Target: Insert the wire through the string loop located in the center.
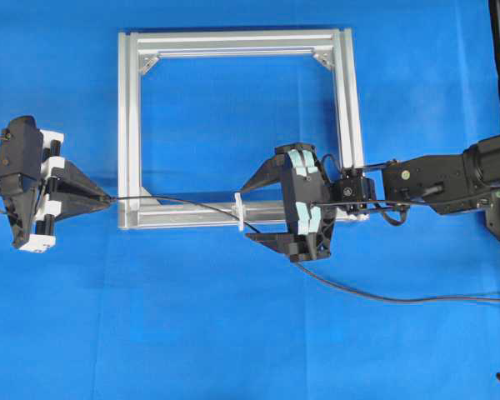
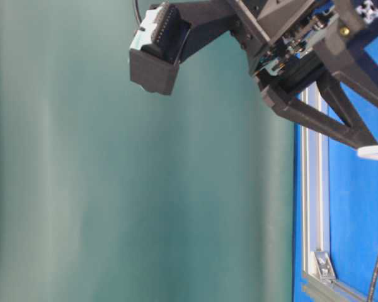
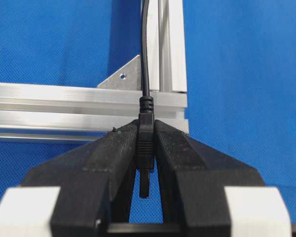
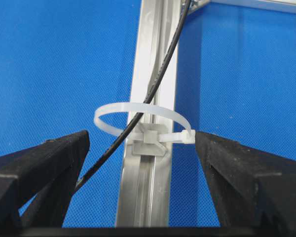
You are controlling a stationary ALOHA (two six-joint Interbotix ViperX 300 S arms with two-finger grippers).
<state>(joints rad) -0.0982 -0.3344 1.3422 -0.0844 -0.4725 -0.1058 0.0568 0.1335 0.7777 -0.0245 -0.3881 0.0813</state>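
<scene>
The wire (image 1: pixel 175 202) is a thin black cable stretched along the near rail of the aluminium frame (image 1: pixel 233 42). My left gripper (image 1: pixel 107 198) is shut on its small dark plug (image 3: pixel 145 143), just outside the frame's left corner, with the plug's tip pointing back between the fingers. The string loop (image 1: pixel 238 202) is a small white ring standing on the middle of that rail. In the right wrist view the wire (image 4: pixel 160 79) passes through the string loop (image 4: pixel 143 121). My right gripper (image 4: pixel 140 145) is open, one finger on each side of the loop, holding nothing.
Past the right gripper the wire trails off over the blue cloth to the right edge (image 1: pixel 417 298). Grey corner brackets (image 1: pixel 150 62) sit inside the frame's corners. The table-level view shows a right gripper finger (image 2: pixel 327 123) beside the loop (image 2: pixel 375 152).
</scene>
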